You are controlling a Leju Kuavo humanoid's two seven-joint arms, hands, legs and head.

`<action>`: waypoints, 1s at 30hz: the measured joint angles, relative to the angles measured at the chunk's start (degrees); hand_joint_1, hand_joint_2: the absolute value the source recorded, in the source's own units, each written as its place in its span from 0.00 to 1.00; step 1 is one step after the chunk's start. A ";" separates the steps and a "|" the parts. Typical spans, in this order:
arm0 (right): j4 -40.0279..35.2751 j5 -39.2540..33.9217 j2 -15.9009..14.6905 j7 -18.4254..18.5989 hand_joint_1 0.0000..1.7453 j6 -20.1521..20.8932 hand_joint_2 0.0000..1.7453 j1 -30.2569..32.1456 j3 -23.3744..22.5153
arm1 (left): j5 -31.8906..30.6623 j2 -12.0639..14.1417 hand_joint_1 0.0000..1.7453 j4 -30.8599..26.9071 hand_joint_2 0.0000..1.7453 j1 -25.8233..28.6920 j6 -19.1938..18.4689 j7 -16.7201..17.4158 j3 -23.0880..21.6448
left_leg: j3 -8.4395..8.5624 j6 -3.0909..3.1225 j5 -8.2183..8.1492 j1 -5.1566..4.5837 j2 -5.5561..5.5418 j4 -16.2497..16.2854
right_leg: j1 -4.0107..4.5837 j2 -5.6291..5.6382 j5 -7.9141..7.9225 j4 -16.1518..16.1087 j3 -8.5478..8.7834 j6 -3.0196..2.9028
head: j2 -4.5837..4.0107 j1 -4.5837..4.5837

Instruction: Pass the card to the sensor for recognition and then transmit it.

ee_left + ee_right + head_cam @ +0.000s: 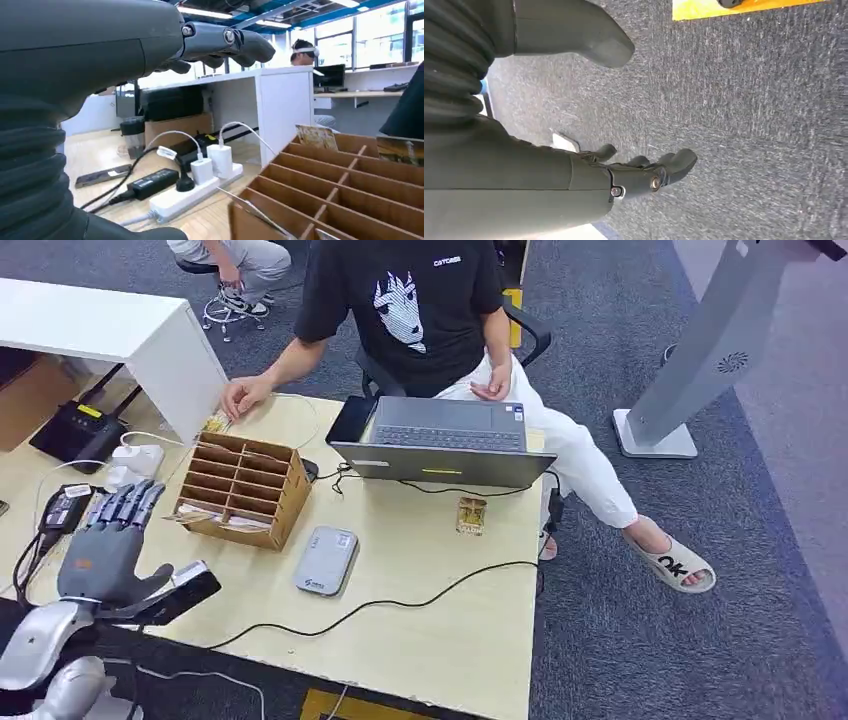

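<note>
- On light wooden table (440,630): brown compartmented cardboard organizer (240,490), flat grey card sensor (326,560), open grey laptop (440,440); grey carpet around.
- Small gold-patterned card (471,515) lies near table's right edge, below laptop.
- Left hand (105,545) over table's left edge, fingers spread, empty.
- Right hand (644,175) above carpet, fingers apart, empty.

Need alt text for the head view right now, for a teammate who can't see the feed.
The robot's left hand hovers open, fingers spread, over the left end of a wooden table, just beside a compartmented wooden card box. A grey card sensor and a single card lie further right, in front of a laptop where a seated person rests a hand on the table.
</note>
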 joint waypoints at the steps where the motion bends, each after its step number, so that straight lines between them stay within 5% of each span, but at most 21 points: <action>1: 0.00 0.18 0.00 -0.05 0.00 0.13 1.00 -0.05 0.00 | -0.44 -0.62 0.00 1.22 1.00 -0.89 0.38 -0.13 -0.47 | 0.00 0.00 0.00 0.00 0.01 0.01 | 0.00 0.02 0.00 0.00 0.00 0.00 | 0.00 -0.02; 14: 0.00 1.99 0.00 -0.20 0.00 0.33 1.00 -0.11 0.02 | -0.70 -5.42 0.00 12.01 1.00 -7.23 1.29 -1.29 -3.81 | -0.01 0.00 -0.01 0.00 0.03 0.02 | 0.00 0.08 0.00 0.00 -0.04 0.01 | 0.00 0.00; 30: 0.00 3.98 -0.02 -0.53 0.00 0.42 1.00 -0.14 0.57 | 0.87 -7.43 0.06 18.30 1.00 -11.82 0.51 -3.01 -5.27 | -0.02 0.00 -0.01 0.00 0.03 0.03 | 0.00 0.09 0.00 0.00 -0.05 0.01 | 0.00 0.00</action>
